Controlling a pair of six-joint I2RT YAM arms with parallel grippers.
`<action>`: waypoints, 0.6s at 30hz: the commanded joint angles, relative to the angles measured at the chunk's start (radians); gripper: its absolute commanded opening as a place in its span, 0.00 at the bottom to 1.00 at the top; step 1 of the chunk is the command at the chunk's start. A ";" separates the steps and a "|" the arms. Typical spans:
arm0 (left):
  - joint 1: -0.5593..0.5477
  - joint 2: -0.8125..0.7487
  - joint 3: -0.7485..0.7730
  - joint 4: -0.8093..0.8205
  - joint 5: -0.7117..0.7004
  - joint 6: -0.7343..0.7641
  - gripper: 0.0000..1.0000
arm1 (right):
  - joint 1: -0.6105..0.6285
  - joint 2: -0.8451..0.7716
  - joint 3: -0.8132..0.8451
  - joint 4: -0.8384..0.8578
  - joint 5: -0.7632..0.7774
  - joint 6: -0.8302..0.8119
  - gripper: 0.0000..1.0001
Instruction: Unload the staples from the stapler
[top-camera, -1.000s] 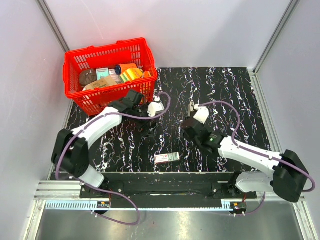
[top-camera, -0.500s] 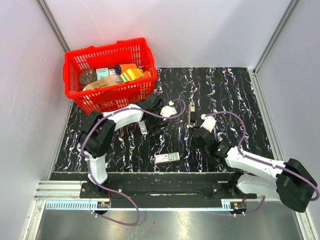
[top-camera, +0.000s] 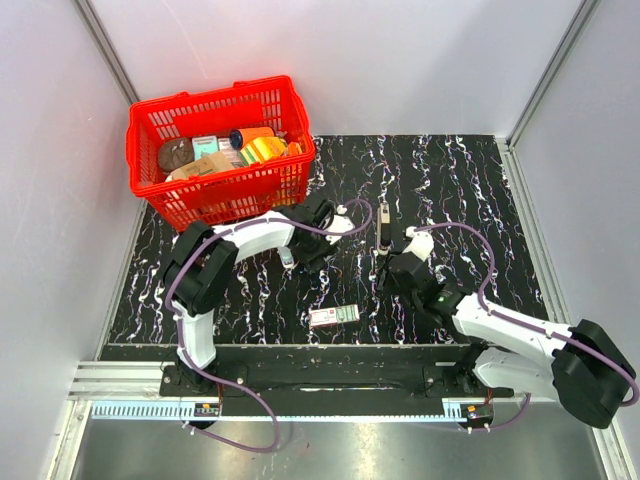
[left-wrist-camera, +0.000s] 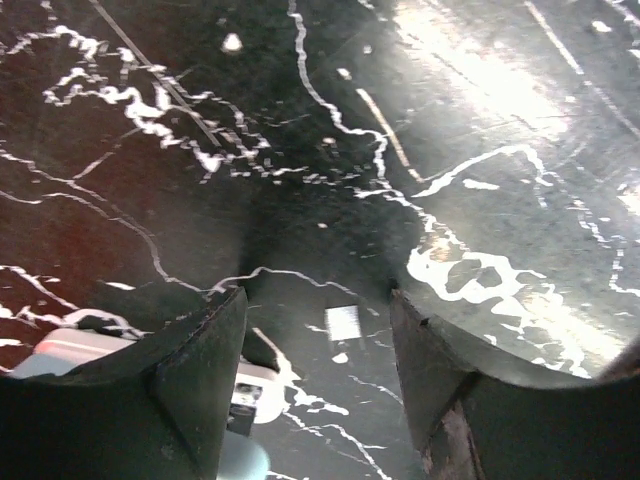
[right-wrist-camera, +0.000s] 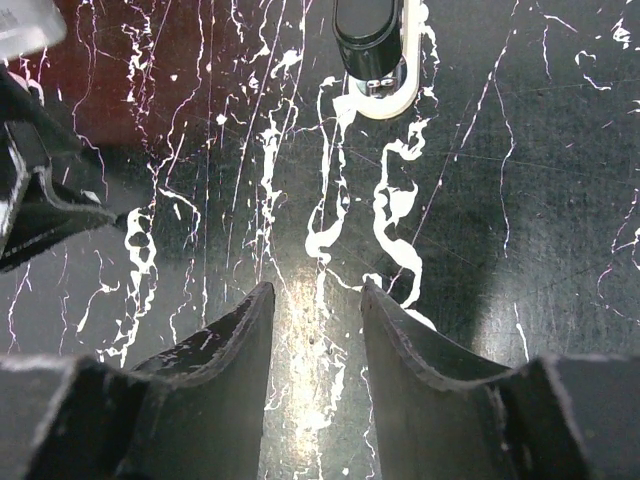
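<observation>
Right wrist | we hold right pincer released, stapler at top centre | left pincer released, empty | step: reaching, likely | next: advance, clench its body

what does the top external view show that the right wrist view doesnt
Only top external: the red plastic basket of packaged goods and the flat white-and-red little box near the front edge. Only right wrist: the open gap in the right gripper, and the glossy black end over a pale base of the slim small stapler ahead of it, untouched. Both: that stapler lying on the black white-veined marble table.
</observation>
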 joint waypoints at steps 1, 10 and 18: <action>-0.036 -0.027 -0.035 -0.030 -0.028 -0.069 0.64 | -0.013 -0.015 -0.001 0.049 -0.020 -0.006 0.46; -0.032 0.013 -0.019 -0.040 -0.063 -0.095 0.53 | -0.020 -0.029 -0.007 0.045 -0.025 -0.008 0.43; 0.005 0.015 -0.015 -0.070 -0.051 -0.135 0.44 | -0.025 -0.030 -0.009 0.045 -0.035 -0.011 0.40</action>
